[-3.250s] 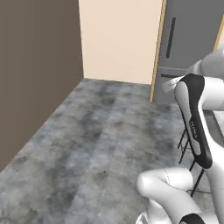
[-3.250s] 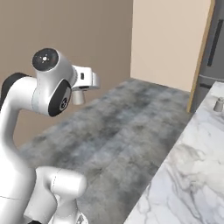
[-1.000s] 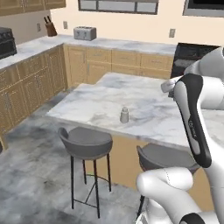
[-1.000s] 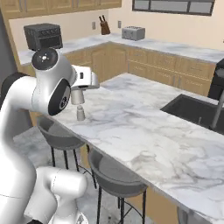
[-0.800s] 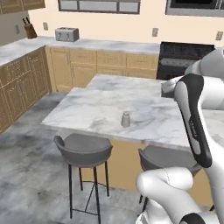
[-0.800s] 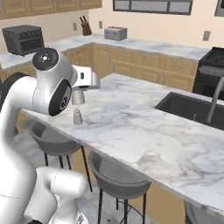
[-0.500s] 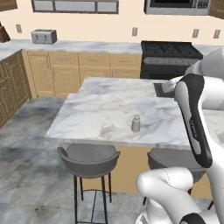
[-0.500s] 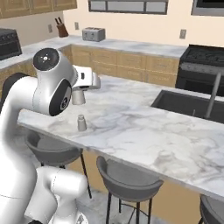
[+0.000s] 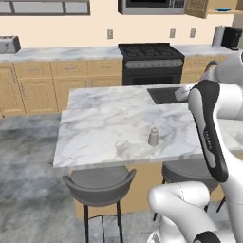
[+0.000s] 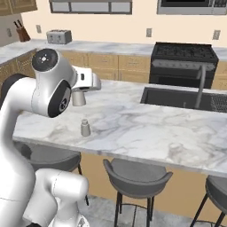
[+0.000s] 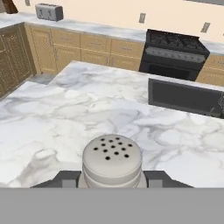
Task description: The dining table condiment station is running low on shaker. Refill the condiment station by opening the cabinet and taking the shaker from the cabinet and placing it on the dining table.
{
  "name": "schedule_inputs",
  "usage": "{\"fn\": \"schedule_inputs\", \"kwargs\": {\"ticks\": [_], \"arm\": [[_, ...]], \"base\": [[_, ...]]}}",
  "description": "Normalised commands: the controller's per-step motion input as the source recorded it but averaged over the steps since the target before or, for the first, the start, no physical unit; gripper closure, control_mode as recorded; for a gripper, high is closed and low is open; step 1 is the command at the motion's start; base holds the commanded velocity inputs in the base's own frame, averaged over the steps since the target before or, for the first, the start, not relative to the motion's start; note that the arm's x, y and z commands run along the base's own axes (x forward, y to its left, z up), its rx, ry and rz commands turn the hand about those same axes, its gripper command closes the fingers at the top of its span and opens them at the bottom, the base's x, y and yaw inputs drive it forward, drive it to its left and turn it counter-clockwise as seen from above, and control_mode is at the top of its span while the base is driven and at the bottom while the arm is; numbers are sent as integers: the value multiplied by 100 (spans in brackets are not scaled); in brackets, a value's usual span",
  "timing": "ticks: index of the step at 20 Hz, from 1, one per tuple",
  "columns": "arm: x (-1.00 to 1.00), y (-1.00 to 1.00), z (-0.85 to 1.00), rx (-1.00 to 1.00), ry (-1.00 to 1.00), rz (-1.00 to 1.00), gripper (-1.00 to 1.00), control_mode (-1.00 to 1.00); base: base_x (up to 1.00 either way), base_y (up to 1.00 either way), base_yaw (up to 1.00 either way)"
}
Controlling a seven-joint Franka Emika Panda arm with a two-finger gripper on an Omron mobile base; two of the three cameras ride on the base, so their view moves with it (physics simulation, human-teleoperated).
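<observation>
My gripper is shut on the shaker, a small grey cylinder held above the near left part of the dining table. In the hand view its pale perforated cap sits between the dark fingers, over the marble top. A second shaker stands upright on the marble below and a little to the right of the held one; it also appears near the table's front edge. A light-wood wall cabinet with its door swung out is at the upper right.
Grey stools stand under the table's near edge. A dark sink with a curved faucet is set in the right of the top. Behind are a black stove, base cabinets and a toaster.
The whole picture has swung as the base turned, so the table with the standing shaker now lies straight ahead. The gripper keeps the same pose and hold.
</observation>
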Motion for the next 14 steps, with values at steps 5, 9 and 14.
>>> {"fn": "schedule_inputs", "kwargs": {"ticks": [5, 9, 14], "arm": [[0, 0, 0, 0, 0, 0, 100, 100], [25, -2, -14, 0, -4, 0, 100, -100], [5, -17, -70, 0, 0, 7, 100, -100]], "base": [[28, 0, -22], [0, 0, 0], [0, 0, 0]]}}
